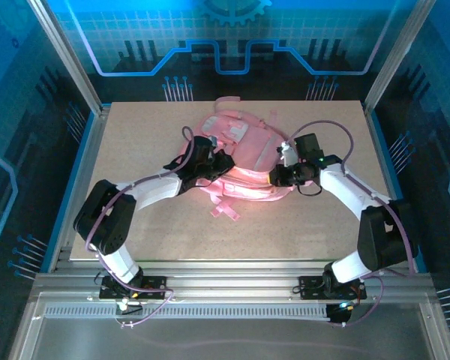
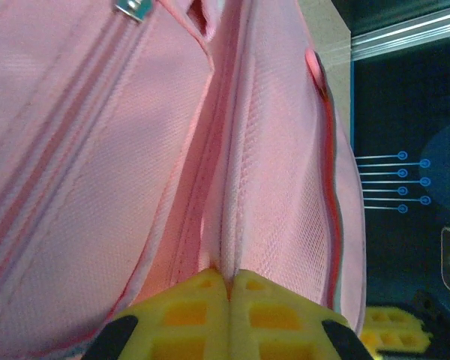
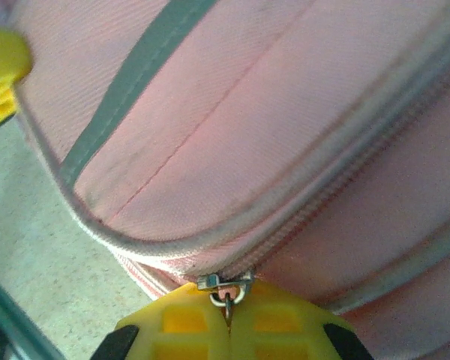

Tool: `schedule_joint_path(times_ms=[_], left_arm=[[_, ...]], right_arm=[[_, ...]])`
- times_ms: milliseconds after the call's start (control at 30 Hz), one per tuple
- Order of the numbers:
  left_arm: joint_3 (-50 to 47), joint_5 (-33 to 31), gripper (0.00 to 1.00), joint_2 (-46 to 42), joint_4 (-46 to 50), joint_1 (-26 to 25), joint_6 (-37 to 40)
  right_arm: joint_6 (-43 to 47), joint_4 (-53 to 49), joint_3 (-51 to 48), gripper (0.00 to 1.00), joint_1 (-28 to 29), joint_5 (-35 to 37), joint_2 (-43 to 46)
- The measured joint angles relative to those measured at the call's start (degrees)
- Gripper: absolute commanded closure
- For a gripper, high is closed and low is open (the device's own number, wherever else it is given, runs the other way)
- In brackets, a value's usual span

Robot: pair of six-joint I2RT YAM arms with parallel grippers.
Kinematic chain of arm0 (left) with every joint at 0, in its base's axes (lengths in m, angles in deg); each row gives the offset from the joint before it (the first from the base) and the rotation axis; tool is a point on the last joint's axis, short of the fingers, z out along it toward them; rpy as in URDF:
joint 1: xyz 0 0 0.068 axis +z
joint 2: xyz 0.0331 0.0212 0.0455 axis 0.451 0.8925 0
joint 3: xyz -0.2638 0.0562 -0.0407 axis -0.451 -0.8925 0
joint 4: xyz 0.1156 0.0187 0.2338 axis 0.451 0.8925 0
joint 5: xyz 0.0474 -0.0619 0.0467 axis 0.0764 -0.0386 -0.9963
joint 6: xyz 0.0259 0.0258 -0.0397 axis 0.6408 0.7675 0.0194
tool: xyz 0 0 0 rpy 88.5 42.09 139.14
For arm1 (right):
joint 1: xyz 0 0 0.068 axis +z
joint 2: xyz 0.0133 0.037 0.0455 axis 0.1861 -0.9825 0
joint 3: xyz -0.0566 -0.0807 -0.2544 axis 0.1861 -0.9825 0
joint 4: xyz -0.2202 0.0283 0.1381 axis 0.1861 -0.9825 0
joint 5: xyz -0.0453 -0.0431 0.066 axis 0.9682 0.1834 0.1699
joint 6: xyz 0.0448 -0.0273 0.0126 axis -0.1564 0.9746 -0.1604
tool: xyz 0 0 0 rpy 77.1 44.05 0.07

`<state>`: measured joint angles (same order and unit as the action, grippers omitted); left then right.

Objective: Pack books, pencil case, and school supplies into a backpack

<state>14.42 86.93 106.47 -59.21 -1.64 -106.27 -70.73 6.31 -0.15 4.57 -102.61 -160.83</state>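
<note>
The pink backpack lies in the middle of the table between both arms. My left gripper sits at its left side; in the left wrist view its yellow fingers are shut on a raised fold of the pink backpack fabric along a seam. My right gripper is at the bag's right side, shut on the metal zip pull of a zip that runs up along the backpack. The books, the pencil case and the school supplies are hidden or out of view.
The beige table lies bare around the bag, with metal frame posts at its edges. Pink straps trail from the bag toward the near edge. A second metal zip pull shows at the upper left of the left wrist view.
</note>
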Motion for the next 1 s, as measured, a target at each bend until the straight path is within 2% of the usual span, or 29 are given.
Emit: schedule_joint_path(times_ms=[100,133,167,267,300,333,567,667,767,800,867,933,1000], left_arm=[[3.89,0.13,1.0,1.07,4.02,2.1,2.58],[5.09,-0.26,0.97,1.44,4.94,2.78,3.26],[5.73,-0.81,0.88,1.62,5.42,3.23,3.91],[6.03,-3.58,0.45,1.53,5.84,4.63,5.22],[6.01,-4.35,0.36,1.18,5.88,5.01,5.35],[5.7,-5.07,0.32,0.35,5.88,5.38,5.31],[-4.68,-5.92,0.28,-11.34,3.65,5.44,-0.33],[-8.57,-5.9,0.3,-12.94,1.99,4.2,-3.52],[-10.08,-5.68,0.38,-11.45,0.9,2.47,-6.08],[-10.08,-5.46,0.46,-10.29,0.17,1.92,-6.73],[-10.08,-5.44,0.7,-8.26,-0.92,1.53,-7.98],[-10.08,-5.22,1.0,-6.27,-1.03,1.7,-8.94],[-10.08,-4.59,1.0,-4.87,-1.81,1.62,-9.33]], right_arm=[[-0.04,0.9,1.14,1.0,2.78,-1.95,-2.82],[-0.24,1.36,1.79,1.0,3.85,-2.56,-3.96],[-0.42,1.77,2.54,1.0,4.96,-2.97,-5.03],[-1.57,2.99,5.03,1.0,8.92,-4.44,-8.11],[-2.51,3.54,5.84,1.0,10.32,-5.4,-9.25],[-3.48,4.09,6.56,1.0,11.47,-6.29,-10.34],[-8.04,4.61,13.0,1.0,16.37,-9.75,-16.83],[-9.27,5.11,14.14,1.0,16.94,-9.84,-17.44],[-10.14,5.22,14.16,1.0,17.07,-9.84,-17.44],[-10.38,5.27,14.14,1.0,17.18,-9.79,-17.44],[-10.86,5.42,13.9,1.0,17.38,-9.35,-17.42],[-11.02,5.68,13.2,1.0,17.4,-8.31,-17.29],[-10.88,5.46,12.44,1.0,17.4,-6.51,-17.05]])
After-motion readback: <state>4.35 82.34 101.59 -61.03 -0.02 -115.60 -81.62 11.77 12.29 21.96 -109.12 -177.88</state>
